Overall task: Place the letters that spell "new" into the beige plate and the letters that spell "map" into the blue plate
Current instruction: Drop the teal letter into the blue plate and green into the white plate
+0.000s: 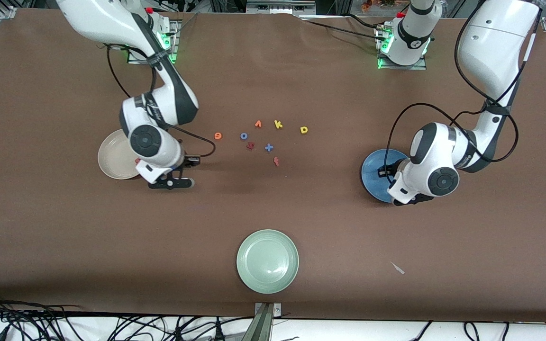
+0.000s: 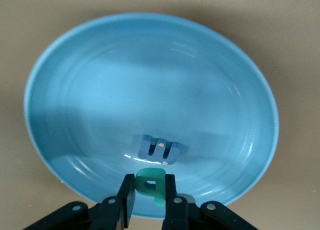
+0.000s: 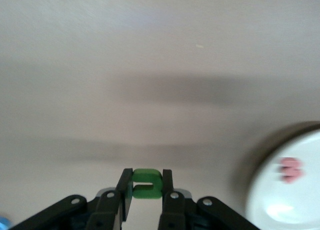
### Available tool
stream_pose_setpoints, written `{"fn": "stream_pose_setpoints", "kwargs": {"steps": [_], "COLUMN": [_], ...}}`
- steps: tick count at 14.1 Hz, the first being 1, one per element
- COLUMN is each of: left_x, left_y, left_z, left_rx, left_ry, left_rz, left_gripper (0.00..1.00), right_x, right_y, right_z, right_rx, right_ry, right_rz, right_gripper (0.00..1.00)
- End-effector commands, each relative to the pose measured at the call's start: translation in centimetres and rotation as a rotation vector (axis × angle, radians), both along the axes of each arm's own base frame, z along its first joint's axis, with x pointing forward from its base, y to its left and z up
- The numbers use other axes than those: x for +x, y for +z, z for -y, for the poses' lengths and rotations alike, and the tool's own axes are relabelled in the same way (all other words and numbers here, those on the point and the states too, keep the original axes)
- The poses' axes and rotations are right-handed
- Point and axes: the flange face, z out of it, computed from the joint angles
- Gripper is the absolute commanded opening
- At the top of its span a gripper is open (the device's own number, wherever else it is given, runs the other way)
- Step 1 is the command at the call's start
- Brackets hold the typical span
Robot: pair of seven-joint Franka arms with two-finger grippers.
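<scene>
My left gripper (image 1: 410,200) (image 2: 150,190) hangs over the rim of the blue plate (image 1: 372,170) (image 2: 100,90), shut on the teal looped-and-stemmed letter (image 2: 150,184). A blue m (image 2: 159,149) lies in that plate. My right gripper (image 1: 171,183) (image 3: 146,187) is over the table beside the beige plate (image 1: 112,158) (image 3: 295,205), shut on the green n (image 3: 146,183). A pinkish-red w (image 3: 289,170) lies in the beige plate. The orange e (image 1: 218,136) and the yellow looped letter (image 1: 304,130) lie on the table between the two plates.
Other loose letters lie mid-table: blue o (image 1: 243,136), orange v (image 1: 258,124), yellow k (image 1: 278,124), a dark red letter (image 1: 250,146), a blue cross shape (image 1: 268,147) and red f (image 1: 276,161). A pale green plate (image 1: 267,260) sits nearer the front camera.
</scene>
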Motion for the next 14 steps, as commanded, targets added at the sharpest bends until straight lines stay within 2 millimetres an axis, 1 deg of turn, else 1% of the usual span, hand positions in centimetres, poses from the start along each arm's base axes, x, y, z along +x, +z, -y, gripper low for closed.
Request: {"fn": "stream_pose_setpoints", "kwargs": {"steps": [1,2,4,5,6,7,8,9,11,12,13,14], "left_x": [-0.1,-0.1,0.1,-0.1,-0.4,-0.7,-1.2,-1.9,-3.2,-4.0,-4.9,-5.9], "left_y": [-0.1,0.0,0.9,1.4,2.5,3.7,4.9,5.3,5.9,6.1,6.4,6.4], "left_z": [0.5,0.4,1.2,2.3,4.0,5.3,7.0,8.7,12.2,13.7,15.4,16.9], "left_rx": [-0.002,-0.002,0.000,-0.008,-0.021,-0.022,-0.011,0.000,0.016,0.033,0.046,0.043], "left_ry": [-0.029,-0.029,-0.030,-0.045,-0.065,-0.058,-0.031,-0.003,0.047,0.086,0.120,0.117], "left_rz": [0.002,0.001,0.006,0.002,0.000,0.010,0.021,0.018,0.014,0.009,0.003,0.000], "left_gripper": [0.88,1.00,1.00,1.00,1.00,1.00,1.00,1.00,1.00,1.00,1.00,1.00], "right_x": [-2.9,-3.5,-4.9,-5.6,-5.9,-6.3,-6.6,-6.5,-6.5,-6.6,-6.4,-6.6], "right_y": [1.4,1.0,0.1,-0.7,-1.1,-1.7,-2.3,-2.6,-2.5,-2.3,-1.6,-1.3], "right_z": [5.7,7.8,11.4,13.3,14.7,16.2,17.3,18.1,18.3,18.0,17.4,15.8], "right_rx": [0.023,0.031,0.046,0.046,0.047,0.045,0.044,0.040,0.045,0.044,0.044,0.047], "right_ry": [0.111,0.145,0.210,0.233,0.260,0.286,0.313,0.314,0.267,0.226,0.190,0.167], "right_rz": [0.023,0.031,0.069,0.074,0.081,0.086,0.088,0.086,0.079,0.070,0.074,0.064], "right_gripper": [0.19,0.19,0.19,0.19,0.19,0.19,0.20,0.26,1.00,1.00,1.00,1.00]}}
